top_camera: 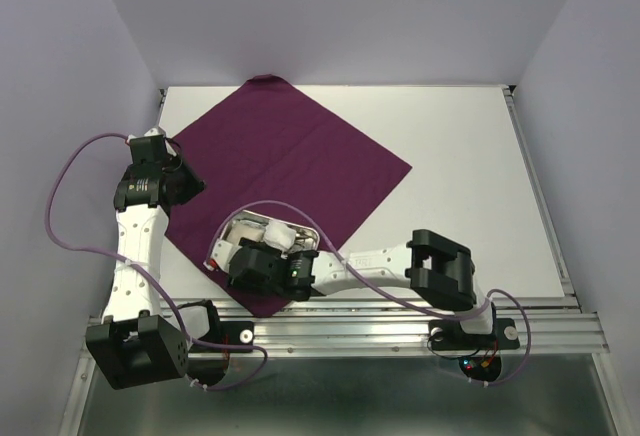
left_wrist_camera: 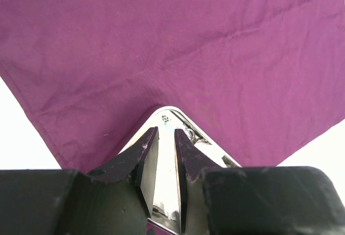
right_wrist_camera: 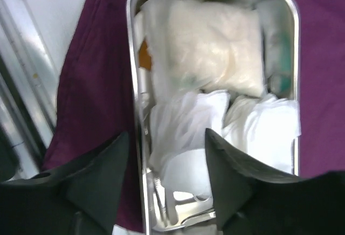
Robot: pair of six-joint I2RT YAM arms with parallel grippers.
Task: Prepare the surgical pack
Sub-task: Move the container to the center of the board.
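Fingers (right_wrist_camera: pixel 97 184) of the right gripper (right_wrist_camera: pixel 167 138) stand wide apart and hold nothing. They hang just above the steel tray (right_wrist_camera: pixel 131 57), one over its left rim and the other over the white gauze (right_wrist_camera: pixel 183 122) heaped inside. Dropping from this spot could land a fingertip on the rim and tip the tray. It could also snag loose gauze and drag it out on the way up. What looks like a thin metal instrument (right_wrist_camera: pixel 186 220) lies at the tray's near end (partly hidden under gauze) and could be knocked too.

At the left corner of the purple cloth (top_camera: pixel 300 156), the left gripper (left_wrist_camera: pixel 165 133) has its jaws narrowly parted, with something shiny between them. Whether they pinch cloth I cannot tell. A pull there would slide the cloth under the loaded tray, which sits by the cloth's near corner, close to the aluminium rail (top_camera: pixel 400 328).

Beneath lies a white table (top_camera: pixel 470 186), flat and matte, boxed in by plain pale lilac walls (top_camera: pixel 350 16).
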